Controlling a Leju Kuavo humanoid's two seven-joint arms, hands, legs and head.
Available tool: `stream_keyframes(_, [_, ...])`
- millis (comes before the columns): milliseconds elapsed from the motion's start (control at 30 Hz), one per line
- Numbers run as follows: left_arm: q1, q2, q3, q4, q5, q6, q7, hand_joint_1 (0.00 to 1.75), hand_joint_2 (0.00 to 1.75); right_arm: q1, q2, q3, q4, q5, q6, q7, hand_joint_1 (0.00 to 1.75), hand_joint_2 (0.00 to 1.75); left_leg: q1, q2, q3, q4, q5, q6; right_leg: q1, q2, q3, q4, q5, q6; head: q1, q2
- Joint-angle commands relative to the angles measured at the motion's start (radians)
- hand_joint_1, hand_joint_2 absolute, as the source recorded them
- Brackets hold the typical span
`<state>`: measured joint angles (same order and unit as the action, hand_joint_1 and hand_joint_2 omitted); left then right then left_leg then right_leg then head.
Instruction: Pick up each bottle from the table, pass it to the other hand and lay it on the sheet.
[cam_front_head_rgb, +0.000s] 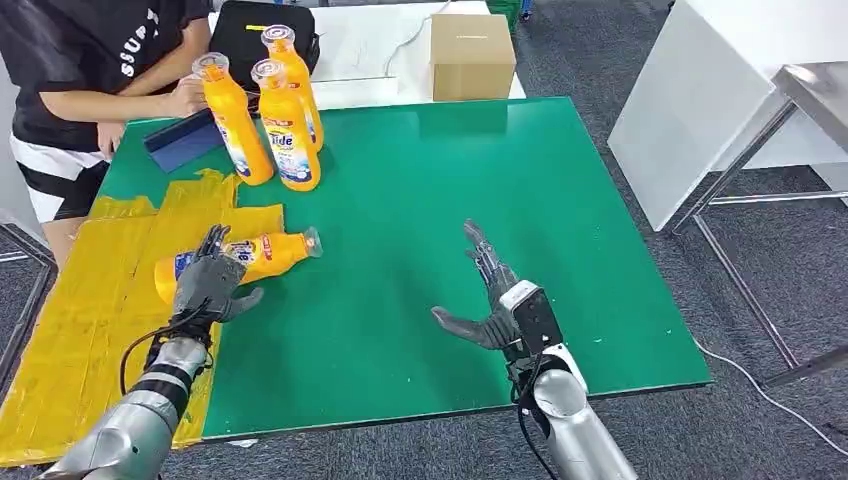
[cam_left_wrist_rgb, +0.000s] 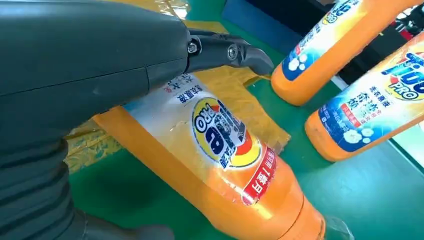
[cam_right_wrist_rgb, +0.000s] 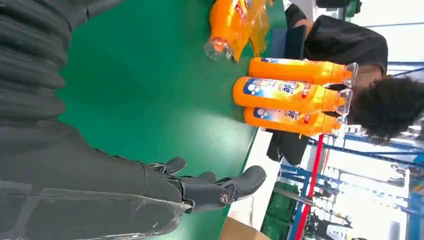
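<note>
Bottle (cam_front_head_rgb: 245, 257) lies on its side, base on the yellow sheet (cam_front_head_rgb: 90, 330) and cap end out over the green surface (cam_front_head_rgb: 450, 230); the left hand (cam_front_head_rgb: 208, 283) rests over its base end, fingers draped on it, whether gripping I cannot tell. This looks like the laying-down step; next the hand should let go and lift off. The right hand (cam_front_head_rgb: 492, 305) hovers spread and empty, with open room around it. Three upright bottles (cam_front_head_rgb: 265, 115) wait near the far edge beside a person (cam_front_head_rgb: 90, 70)
</note>
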<state>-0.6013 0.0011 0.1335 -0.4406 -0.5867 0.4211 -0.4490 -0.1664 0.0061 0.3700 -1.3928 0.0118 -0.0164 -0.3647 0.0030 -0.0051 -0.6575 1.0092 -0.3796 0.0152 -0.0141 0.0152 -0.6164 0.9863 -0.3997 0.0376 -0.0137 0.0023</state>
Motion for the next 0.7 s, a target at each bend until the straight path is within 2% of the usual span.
stream_keyframes(33, [-0.013,0.003,0.009,0.045,0.01,-0.009,0.007,0.0,1.75,-0.041,0.004,-0.011,0.07,-0.001,0.0,0.006,0.0,1.75,0.001,0.001,0.005,0.0,-0.002,-0.001,0.001,0.0,0.004,0.0,-0.001,-0.002,0.0,0.0])
stream_keyframes(367, [-0.013,0.003,0.009,0.045,0.01,-0.009,0.007,0.0,1.75,-0.041,0.004,-0.011,0.07,-0.001,0.0,0.006,0.0,1.75,0.0,0.002,0.005,0.0,-0.002,-0.001,0.001,0.0,0.005,-0.001,-0.001,-0.002,0.0,0.0])
stream_keyframes(533, [-0.007,-0.002,0.008,0.014,0.049,0.015,-0.037,0.0,1.75,-0.034,0.007,-0.015,0.067,-0.001,0.0,0.006,0.0,1.75,0.0,0.001,0.005,0.0,-0.002,-0.001,0.001,0.0,0.004,0.0,-0.001,-0.002,0.0,0.0])
stream_keyframes(633, [0.02,-0.029,0.009,-0.099,0.134,0.025,-0.153,0.0,1.75,-0.01,0.009,-0.023,0.046,0.006,-0.009,0.005,0.0,1.75,0.001,0.001,0.004,0.0,-0.002,-0.001,0.001,-0.001,0.004,-0.001,-0.001,-0.001,0.0,0.0])
stream_keyframes(700, [0.098,-0.062,-0.04,-0.341,0.229,-0.062,-0.157,0.0,1.75,0.028,0.011,-0.041,0.002,0.009,-0.021,-0.008,0.0,1.75,0.001,-0.001,0.003,0.0,-0.002,-0.001,0.001,-0.003,0.003,0.0,-0.002,-0.001,0.0,0.0])
